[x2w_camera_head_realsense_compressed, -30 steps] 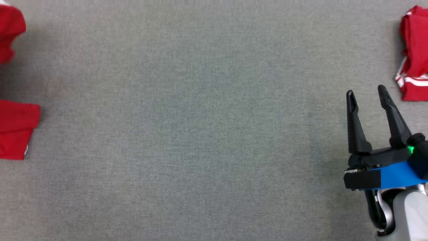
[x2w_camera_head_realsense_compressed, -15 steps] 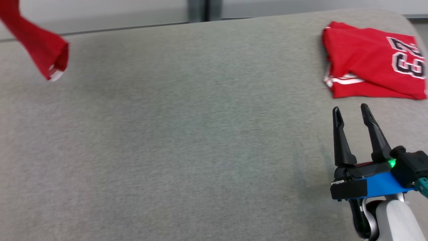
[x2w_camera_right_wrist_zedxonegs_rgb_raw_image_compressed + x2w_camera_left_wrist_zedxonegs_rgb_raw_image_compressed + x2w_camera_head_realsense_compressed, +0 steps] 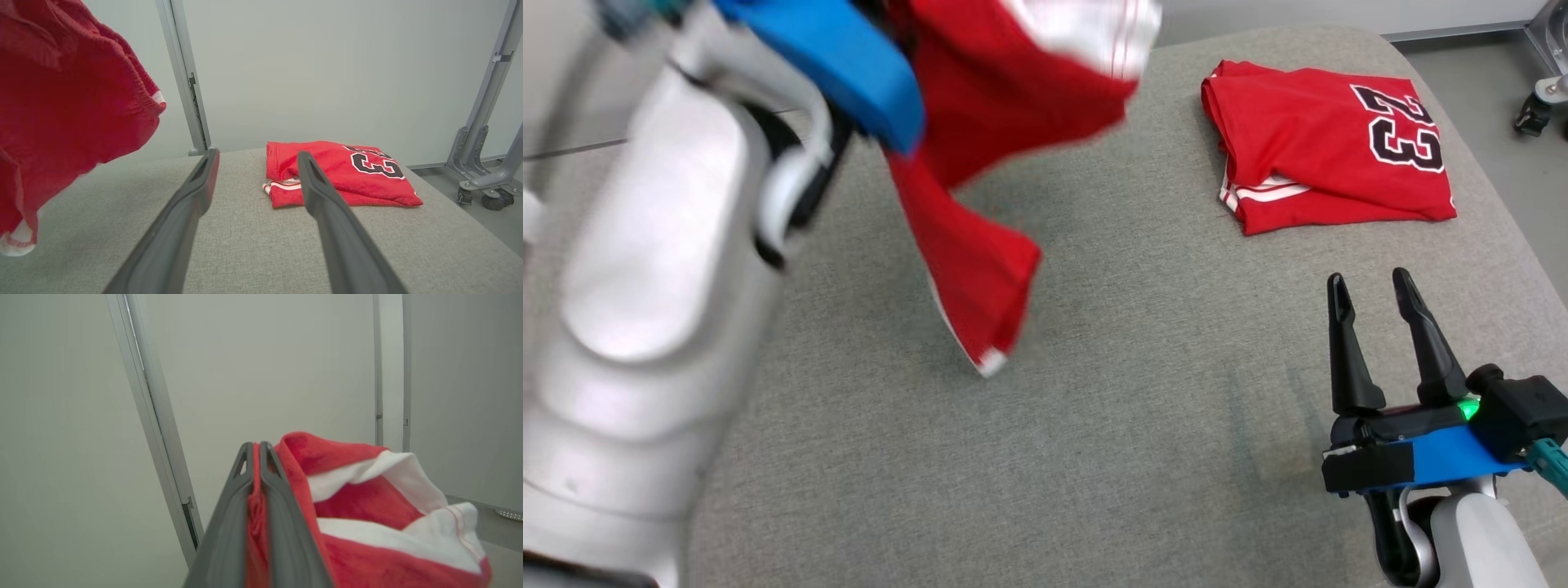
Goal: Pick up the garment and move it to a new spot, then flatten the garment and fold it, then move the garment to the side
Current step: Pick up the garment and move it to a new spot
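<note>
Status: left gripper (image 3: 255,450) was clamped shut on the garment (image 3: 968,245). In the left wrist view, red cloth was pinched between both fingers, with the rest bunched just right of them and white trim bands showing. In the head view the garment hung from that gripper at about 11 o'clock, raised over the grey padded table (image 3: 1094,425) and draping down toward centre. Its white-edged lower corner sat low near the table top; couldn't tell if it touched. That part was motion-blurred. The pale left forearm (image 3: 645,245), with a blue band (image 3: 833,49) at the wrist, took up the 9 o'clock side.

The right gripper (image 3: 1368,279) was at 4 o'clock — fingers spread wide, nothing between them, over bare table, tips pointing to 12. A folded jersey (image 3: 1307,155), also red with "23" facing up, lay flat on the table at 1 o'clock. It was well apart from the held garment and beyond the right gripper's tips, not touching.

Right wrist view: folded jersey seen between and past the open fingers, held garment hanging at 9–10 o'clock. A grey frame post (image 3: 184,81) stood behind the table at 11, and a caster wheel (image 3: 492,201) was on the floor at 3.
</note>
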`<state>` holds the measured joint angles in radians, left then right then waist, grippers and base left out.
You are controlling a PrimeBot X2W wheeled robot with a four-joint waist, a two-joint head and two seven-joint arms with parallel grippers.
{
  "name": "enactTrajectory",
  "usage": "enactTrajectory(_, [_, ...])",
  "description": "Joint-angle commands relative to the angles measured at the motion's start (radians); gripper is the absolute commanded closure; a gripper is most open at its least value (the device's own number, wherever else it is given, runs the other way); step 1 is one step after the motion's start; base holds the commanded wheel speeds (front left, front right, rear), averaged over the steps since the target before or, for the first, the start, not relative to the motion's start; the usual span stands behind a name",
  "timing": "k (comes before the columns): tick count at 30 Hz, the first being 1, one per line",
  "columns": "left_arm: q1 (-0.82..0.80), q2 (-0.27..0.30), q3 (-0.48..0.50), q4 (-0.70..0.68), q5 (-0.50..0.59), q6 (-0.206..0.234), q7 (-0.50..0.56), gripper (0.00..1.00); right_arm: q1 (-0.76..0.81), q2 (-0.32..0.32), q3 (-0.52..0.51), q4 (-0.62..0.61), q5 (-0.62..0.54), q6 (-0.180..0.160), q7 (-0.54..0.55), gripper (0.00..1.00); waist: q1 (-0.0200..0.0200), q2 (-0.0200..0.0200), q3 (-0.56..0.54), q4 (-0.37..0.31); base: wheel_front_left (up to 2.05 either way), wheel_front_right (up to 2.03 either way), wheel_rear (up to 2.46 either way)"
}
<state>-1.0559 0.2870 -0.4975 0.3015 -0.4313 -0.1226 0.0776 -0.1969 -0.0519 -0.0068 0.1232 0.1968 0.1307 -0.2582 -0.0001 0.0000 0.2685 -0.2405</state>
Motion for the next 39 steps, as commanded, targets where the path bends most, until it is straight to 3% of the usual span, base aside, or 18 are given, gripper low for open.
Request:
enactTrajectory(1, [0.074,-0.01,-0.024,0.009,0.0,0.009,-0.019,1.0,0.003,0.001,-0.008,0.003,0.004,0.0,-0.008,0.0,0.0001,0.0,-0.001,0.008,0.0,0.0,0.0])
enactTrajectory(15, [0.535,-0.1,-0.147,0.168,-0.041,0.052,-0.164,1.0,0.017,0.0,0.007,0.025,0.024,0.0,-0.008,0.0,0.0001,0.0,-0.025,0.066,0.0,0.0,0.0])
enactTrajectory(16, [0.551,-0.106,-0.151,0.179,-0.039,0.054,-0.175,0.81,0.019,0.001,0.006,0.029,0.023,0.0,-0.008,0.0,0.0001,0.0,-0.029,0.071,0.0,0.0,0.0])
enactTrajectory(17, [0.56,-0.108,-0.164,0.188,-0.029,0.055,-0.185,0.24,0.022,0.001,0.004,0.033,0.022,0.0,-0.008,0.0,0.0001,0.0,-0.034,0.077,0.0,0.0,0.0])
enactTrajectory(18, [0.566,-0.113,-0.169,0.193,-0.025,0.059,-0.201,0.0,0.024,0.001,0.002,0.035,0.02,0.0,-0.008,0.0,0.0001,0.0,-0.039,0.083,0.0,0.0,0.0])
enactTrajectory(27, [0.552,-0.088,-0.098,0.157,-0.005,0.106,-0.33,0.0,0.04,0.0,0.003,0.069,0.014,0.0,-0.007,0.0,0.0001,0.0,-0.081,0.132,0.0,0.0,0.0])
enactTrajectory(33, [0.628,-0.036,0.065,0.013,0.019,0.171,-0.343,0.0,0.057,0.0,-0.006,0.082,0.018,0.0,-0.007,0.0,0.0001,0.0,-0.1,0.162,0.0,0.0,0.0])
enactTrajectory(39, [0.768,-0.002,0.242,-0.137,0.08,0.204,-0.343,0.0,0.063,0.0,-0.02,0.093,0.014,0.0,-0.007,0.0,0.0001,0.0,-0.107,0.189,0.0,0.0,0.0])
